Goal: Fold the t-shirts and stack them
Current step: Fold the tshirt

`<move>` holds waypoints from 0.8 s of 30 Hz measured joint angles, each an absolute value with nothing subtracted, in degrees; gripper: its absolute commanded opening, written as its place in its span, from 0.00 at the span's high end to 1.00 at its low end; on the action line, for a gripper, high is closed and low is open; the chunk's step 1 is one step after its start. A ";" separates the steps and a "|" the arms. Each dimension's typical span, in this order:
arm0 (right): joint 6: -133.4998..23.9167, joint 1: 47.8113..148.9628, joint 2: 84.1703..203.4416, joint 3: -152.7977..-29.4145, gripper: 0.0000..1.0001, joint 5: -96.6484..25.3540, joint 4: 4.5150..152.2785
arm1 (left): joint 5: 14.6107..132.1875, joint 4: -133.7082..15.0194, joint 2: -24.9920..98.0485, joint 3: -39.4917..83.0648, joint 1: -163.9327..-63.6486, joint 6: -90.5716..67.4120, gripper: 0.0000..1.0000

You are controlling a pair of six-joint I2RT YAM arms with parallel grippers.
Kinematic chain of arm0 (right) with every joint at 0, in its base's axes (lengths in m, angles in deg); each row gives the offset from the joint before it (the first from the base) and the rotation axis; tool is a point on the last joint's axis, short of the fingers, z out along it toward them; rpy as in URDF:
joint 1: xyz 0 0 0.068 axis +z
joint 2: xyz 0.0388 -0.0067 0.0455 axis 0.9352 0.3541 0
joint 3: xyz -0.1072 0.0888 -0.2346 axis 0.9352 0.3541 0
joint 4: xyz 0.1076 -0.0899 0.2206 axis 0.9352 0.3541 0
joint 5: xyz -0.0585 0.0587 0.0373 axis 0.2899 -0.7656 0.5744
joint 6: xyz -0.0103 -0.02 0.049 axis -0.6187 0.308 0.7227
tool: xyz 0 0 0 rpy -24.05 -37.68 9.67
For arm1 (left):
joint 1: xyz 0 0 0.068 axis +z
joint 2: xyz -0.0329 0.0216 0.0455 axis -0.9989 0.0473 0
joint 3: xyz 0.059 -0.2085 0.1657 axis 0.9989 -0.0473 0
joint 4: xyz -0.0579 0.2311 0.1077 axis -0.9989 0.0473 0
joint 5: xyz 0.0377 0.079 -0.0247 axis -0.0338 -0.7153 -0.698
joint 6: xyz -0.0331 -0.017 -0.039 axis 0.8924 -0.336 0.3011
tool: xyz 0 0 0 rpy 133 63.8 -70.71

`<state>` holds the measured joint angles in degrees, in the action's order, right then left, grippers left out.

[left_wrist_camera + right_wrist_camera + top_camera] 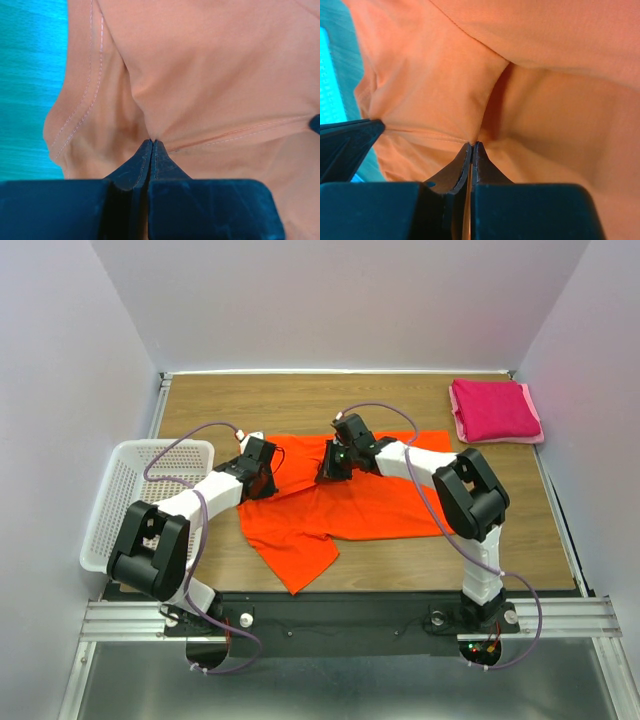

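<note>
1. Bright orange short-sleeved cloth t-shirt: lay spread at the centre of the top view, one sleeve trailing toward the lower centre, its upper left part rumpled.
2. Magenta-pink cloth t-shirt with a paler pink edge: sat folded into a squarish pad at the upper right of the top view, well apart from the orange one.
3. Left gripper, a black two-finger pincer: jaws were pressed together on a pinched ridge of orange cloth beside a stitched seam, at the shirt's left edge.
4. Right gripper: jaws were closed, nipping a fold of orange cloth in the shirt's middle part.
5. White plastic lattice basket: stood at the left of the top view on the brown wooden table.
</note>
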<state>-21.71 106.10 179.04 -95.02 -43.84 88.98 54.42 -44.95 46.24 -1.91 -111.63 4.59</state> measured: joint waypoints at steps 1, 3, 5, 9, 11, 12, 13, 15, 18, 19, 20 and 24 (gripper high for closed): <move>-21.71 106.10 178.77 -95.30 0.99 -43.86 89.42 | 54.44 -44.60 46.24 -1.85 -111.63 4.41 1.00; -21.71 106.10 178.53 -96.29 0.99 -43.86 90.25 | 54.42 -43.90 46.22 -1.43 -111.63 4.24 1.00; -21.71 106.10 178.51 -97.51 0.99 -43.86 91.01 | 54.37 -43.50 46.22 -0.91 -111.61 4.06 1.00; -21.71 106.10 178.34 -99.59 0.99 -43.84 92.72 | 54.11 -42.67 46.20 0.31 -111.59 3.47 1.00; -21.68 106.10 178.14 -99.85 0.99 -43.64 93.44 | 54.18 -42.56 46.13 0.40 -111.59 3.19 1.00; -21.68 106.10 178.10 -99.85 0.99 -43.45 93.92 | 54.20 -42.45 46.13 0.40 -111.59 3.12 1.00; -21.68 106.10 178.10 -99.85 0.99 -43.34 94.34 | 54.40 -42.37 46.13 0.40 -111.59 3.04 1.00; -21.64 106.10 178.10 -99.85 0.99 -42.92 95.32 | 55.09 -42.19 46.13 0.38 -111.59 2.99 1.00; -21.51 106.10 178.10 -99.72 0.98 -42.46 95.82 | 56.32 -42.39 46.13 -0.06 -111.59 2.99 0.98; -21.49 106.10 178.10 -99.54 0.95 -42.40 95.84 | 56.89 -42.50 46.13 -0.43 -111.59 3.01 0.97; -21.47 106.10 178.10 -99.19 0.94 -42.36 95.82 | 57.24 -42.83 46.13 -0.87 -111.59 3.01 0.95; -21.33 106.10 178.16 -97.93 0.78 -42.38 96.67 | 58.31 -43.07 47.10 -1.65 -111.59 2.99 0.83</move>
